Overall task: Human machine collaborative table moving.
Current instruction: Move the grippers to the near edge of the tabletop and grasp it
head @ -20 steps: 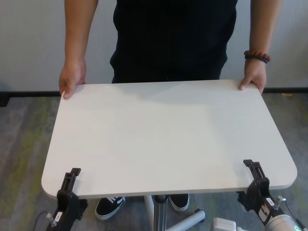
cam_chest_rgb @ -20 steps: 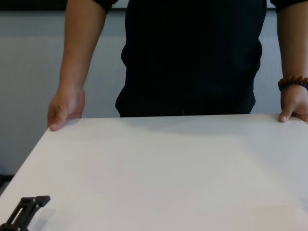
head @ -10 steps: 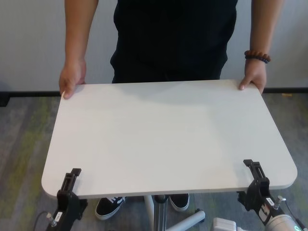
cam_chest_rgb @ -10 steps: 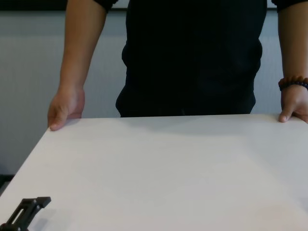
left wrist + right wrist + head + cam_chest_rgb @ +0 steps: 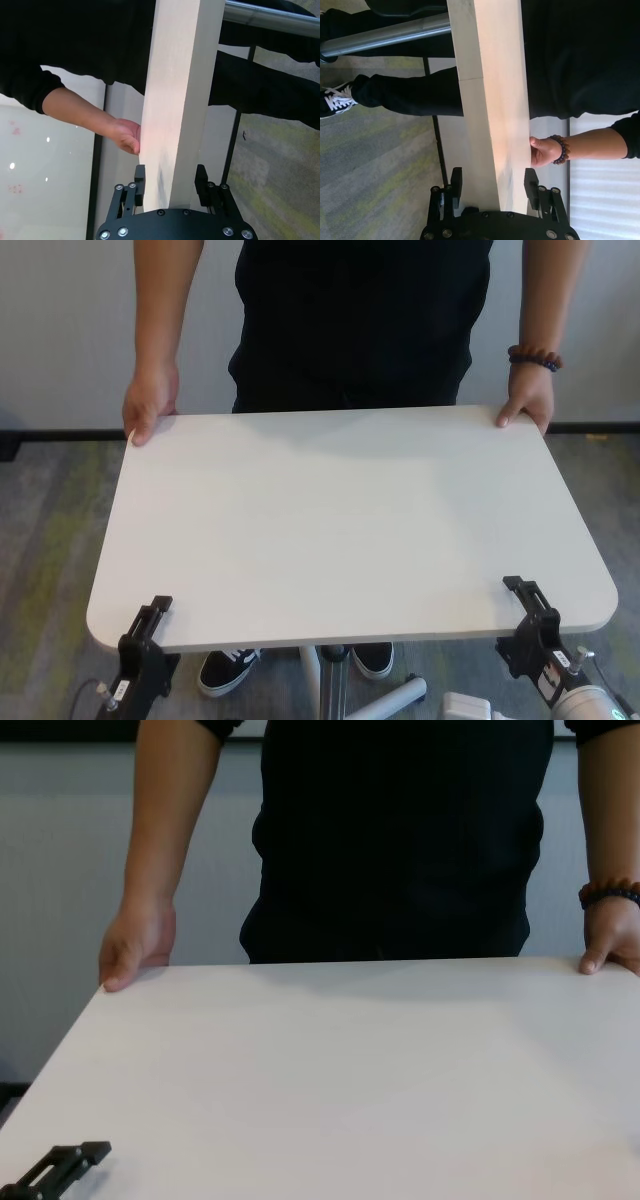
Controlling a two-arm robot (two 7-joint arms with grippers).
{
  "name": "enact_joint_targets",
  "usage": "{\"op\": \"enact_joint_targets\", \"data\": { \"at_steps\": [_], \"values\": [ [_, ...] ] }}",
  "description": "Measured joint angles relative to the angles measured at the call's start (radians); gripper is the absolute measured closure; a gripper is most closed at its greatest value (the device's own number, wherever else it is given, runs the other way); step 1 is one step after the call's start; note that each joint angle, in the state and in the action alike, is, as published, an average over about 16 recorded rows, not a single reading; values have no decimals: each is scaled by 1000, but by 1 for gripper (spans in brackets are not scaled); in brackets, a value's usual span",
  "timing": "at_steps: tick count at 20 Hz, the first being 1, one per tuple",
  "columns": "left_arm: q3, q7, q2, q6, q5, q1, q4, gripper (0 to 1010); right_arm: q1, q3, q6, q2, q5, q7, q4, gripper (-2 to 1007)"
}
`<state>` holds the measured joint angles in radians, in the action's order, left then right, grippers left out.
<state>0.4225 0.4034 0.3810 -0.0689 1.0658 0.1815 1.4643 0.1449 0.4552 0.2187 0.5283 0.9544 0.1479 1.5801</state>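
Note:
The white table (image 5: 350, 520) stands between me and the human (image 5: 360, 320), who wears a black shirt. The human's hands hold the two far corners, one hand (image 5: 150, 400) at the left and the other (image 5: 528, 400), with a beaded bracelet (image 5: 533, 358), at the right. My left gripper (image 5: 155, 612) straddles the near left edge, one finger above the top and one below. The left wrist view shows its fingers (image 5: 139, 182) still open around the board. My right gripper (image 5: 522, 595) straddles the near right edge the same way, as the right wrist view (image 5: 492, 187) shows.
The table's metal pole leg (image 5: 335, 680) and its base foot (image 5: 390, 702) are under the near edge. The person's black shoes (image 5: 228, 668) show beneath the table. Grey-green carpet (image 5: 50, 540) lies all around, with a pale wall (image 5: 60, 330) behind the person.
The upper fingers of both grippers have shifted slightly toward the table's near edge and lower onto the top. The table and the human's hands have not visibly moved.

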Motion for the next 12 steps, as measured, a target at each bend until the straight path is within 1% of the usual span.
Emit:
{"op": "enact_joint_targets", "data": {
  "at_steps": [7, 12],
  "values": [
    [0, 0, 0, 0, 0, 0, 0, 574, 0, 0, 1, 0, 1, 0, 0, 454],
    [0, 0, 0, 0, 0, 0, 0, 689, -1, 0, 1, 0, 1, 0, 0, 600]
  ]
}}
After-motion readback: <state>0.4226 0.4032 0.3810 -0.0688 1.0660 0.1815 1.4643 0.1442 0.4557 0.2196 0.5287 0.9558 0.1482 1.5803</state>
